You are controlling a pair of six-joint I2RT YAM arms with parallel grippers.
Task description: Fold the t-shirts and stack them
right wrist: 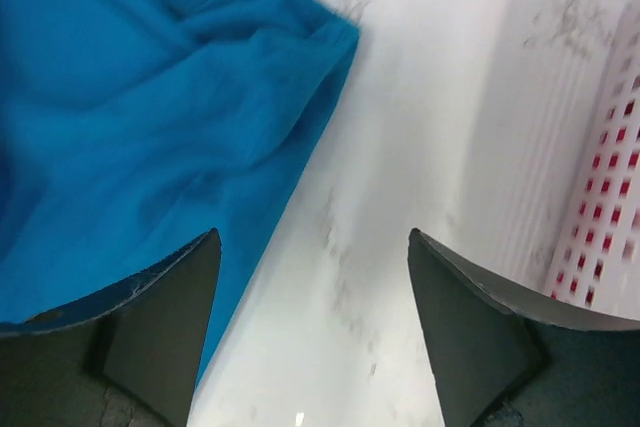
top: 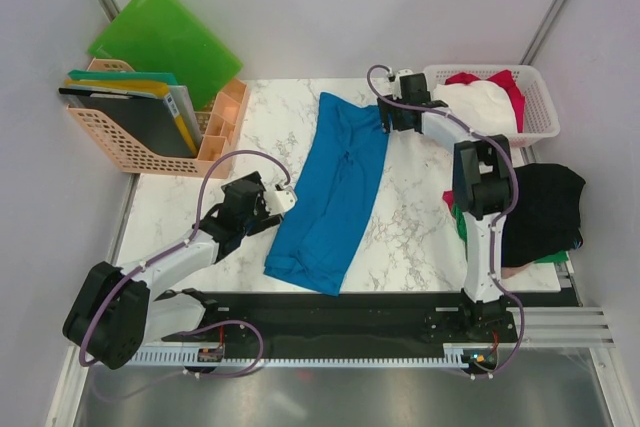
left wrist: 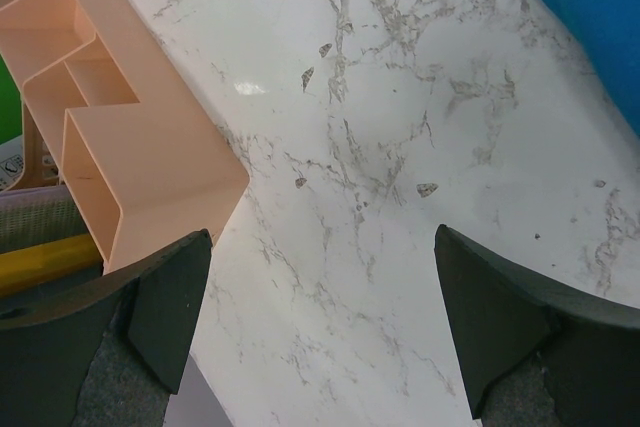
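- Green folder (top: 165, 37): leans upright against the back wall, behind the rack
- Peach file rack (top: 130, 152): stands at the table's far left corner and holds upright folders; its small front compartments (left wrist: 150, 162) appear in the left wrist view
- Left gripper (top: 275, 202): jaws fully spread, nothing between them; it hangs over bare marble table (left wrist: 400, 147), just beside the left edge of the blue t-shirt
- Blue t-shirt (top: 335, 192): lies as a long folded strip, running diagonally from far centre to the near edge of the table
- Right gripper (top: 385, 117): jaws released and wide apart (right wrist: 312, 247), gripping nothing; it sits at the far right corner of the blue t-shirt (right wrist: 130, 127), whose cloth is bunched there
- White lattice basket (top: 535, 107): stands at the far right corner and holds a white t-shirt (top: 475, 102) and a red t-shirt (top: 505, 82)
- Black t-shirt (top: 545, 207): tops a pile at the right edge, with green cloth (top: 461, 230) showing beneath it
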